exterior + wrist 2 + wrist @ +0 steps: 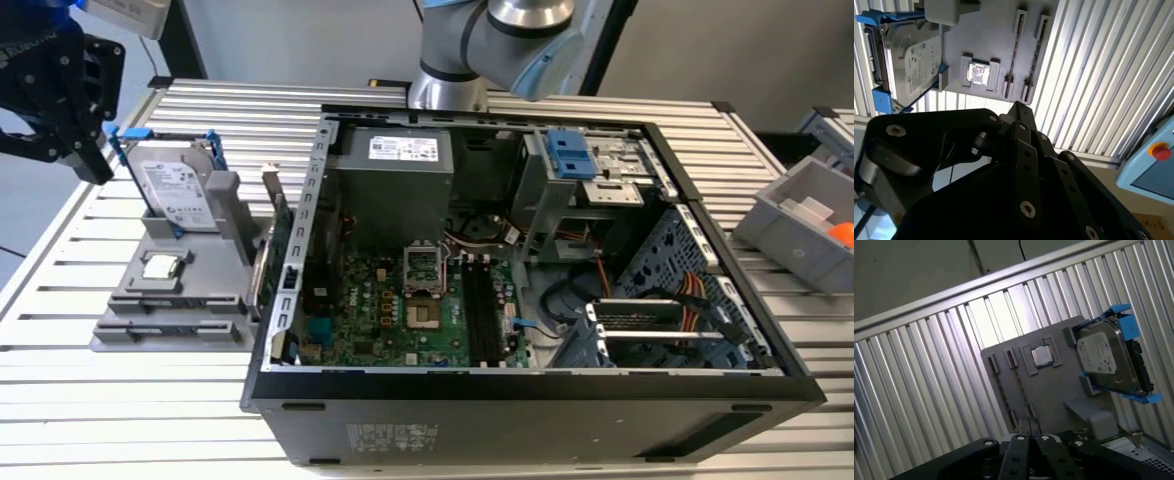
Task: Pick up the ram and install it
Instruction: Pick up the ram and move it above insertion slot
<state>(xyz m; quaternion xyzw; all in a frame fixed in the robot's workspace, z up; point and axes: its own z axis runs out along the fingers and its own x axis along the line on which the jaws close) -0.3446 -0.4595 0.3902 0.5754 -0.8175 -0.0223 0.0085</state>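
Observation:
My black gripper [91, 168] hangs above the table's far corner on the exterior view's left, beyond the grey fixture plate [200, 330]. Its fingers meet at the tips in both wrist views [1020, 107] [1028, 426], and nothing is between them. Two narrow slot rails [1026, 52] [1004, 390] run along the plate. Thin dark lines lie in them, and I cannot tell whether either is the ram. The black motherboard slots [481, 310] lie inside the open computer case [534, 420].
On the fixture stand a silver hard drive in a blue-tabbed frame [174, 190] [911, 55] [1109, 360] and a small square processor chip [160, 266] [978, 74] [1042, 356]. A green board [282, 280] stands by the case's wall. A grey bin [801, 215] sits on the exterior view's right.

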